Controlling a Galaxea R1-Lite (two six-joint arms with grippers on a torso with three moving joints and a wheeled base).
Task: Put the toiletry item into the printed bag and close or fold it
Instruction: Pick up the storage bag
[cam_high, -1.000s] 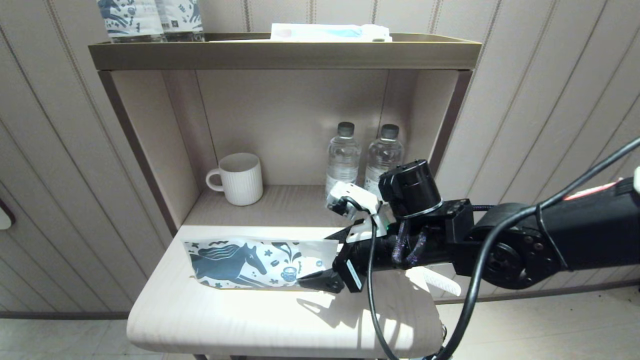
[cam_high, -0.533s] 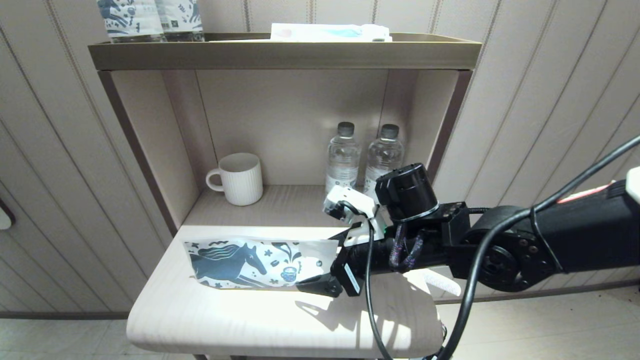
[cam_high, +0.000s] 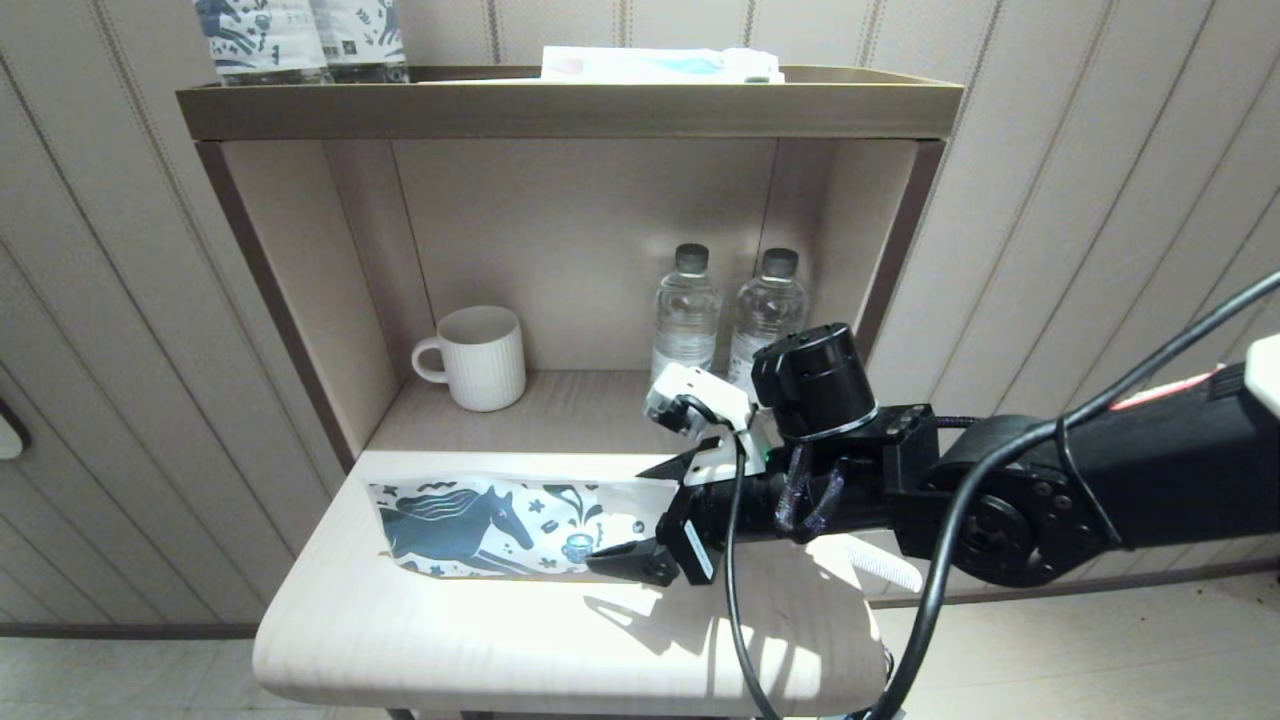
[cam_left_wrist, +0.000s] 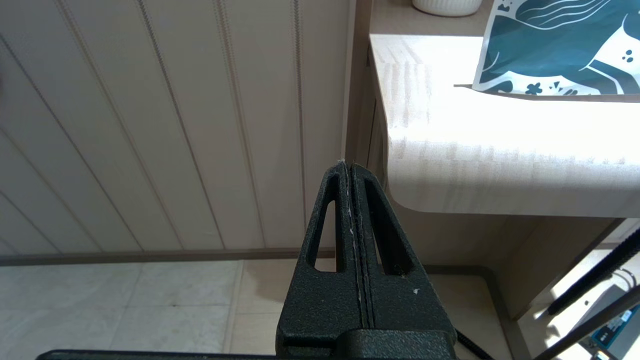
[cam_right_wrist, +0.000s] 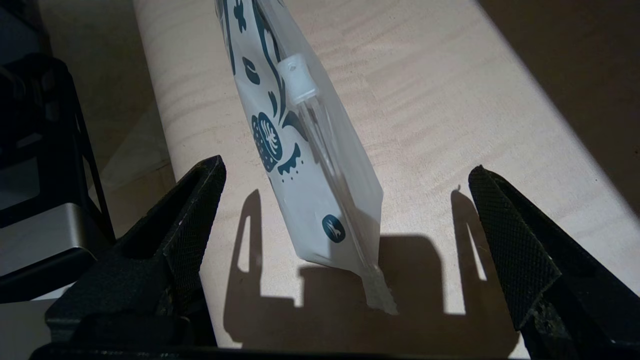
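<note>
My right fingers (cam_high: 655, 515) stand wide and empty, straddling the near end of the bag (cam_high: 500, 525), which lies on the worktop (cam_high: 480, 630) with its long axis running straight away from them. The comb (cam_high: 885, 565) lies behind them, under my right arm. My left fingers (cam_left_wrist: 350, 175) are pressed shut, parked low beside the worktop.

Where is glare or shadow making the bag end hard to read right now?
Head view: strong light washes out the tabletop in front of the printed bag, and the right gripper throws a sharp shadow beside it. Right wrist view: the finger shadows fall dark across the bag's near end.
</note>
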